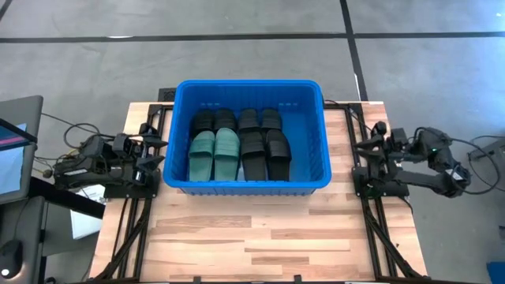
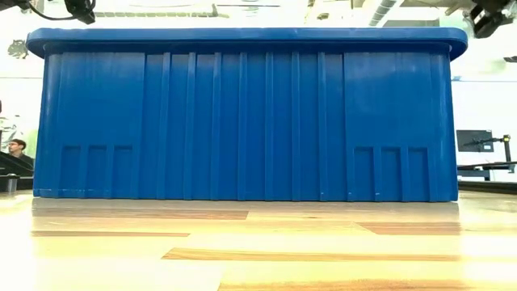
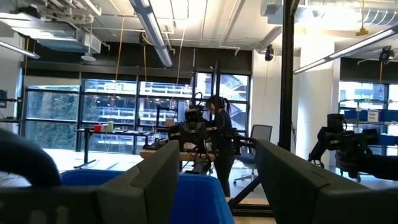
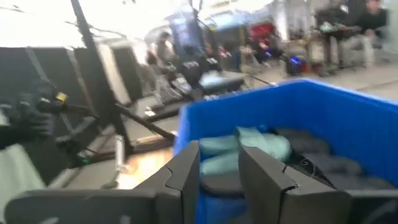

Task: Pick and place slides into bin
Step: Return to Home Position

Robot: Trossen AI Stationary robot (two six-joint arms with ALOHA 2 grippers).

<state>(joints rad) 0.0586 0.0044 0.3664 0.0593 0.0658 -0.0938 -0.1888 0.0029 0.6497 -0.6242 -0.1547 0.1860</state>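
I am watching the bin (image 1: 248, 82) sitting toward the far edge of the table (image 1: 260, 237), midway between its left and right edges. I am judging it is placed there so that each arm can reach it from its own side. The slides (image 1: 227, 150) are lying flat on its floor, soles down, in two rows. The green pair (image 1: 203, 155) is sitting by the near wall toward the left end, with black slides (image 1: 253, 156) beside and behind them. Packed side by side like this, they are all fitting below the rim, and I am counting what looks like eight. I am seeing none lying on the bare wood in the high view, so I am reading the loading as finished.

The left arm (image 1: 110, 162) is sitting folded at the table's left edge, just outside the bin's end wall. The left jaws are standing half open with nothing between them, pointing out over the blue rim into the room.

The right arm (image 1: 410, 162) is sitting folded at the right edge — likewise clear of the tub. The right jaws are showing only a narrow gap and are gripping nothing. They are facing the bin's interior, where the green pair is showing past the fingers.

I am taking both poses as parking, with the arms folded, grippers high and outboard so nothing is catching the rim.
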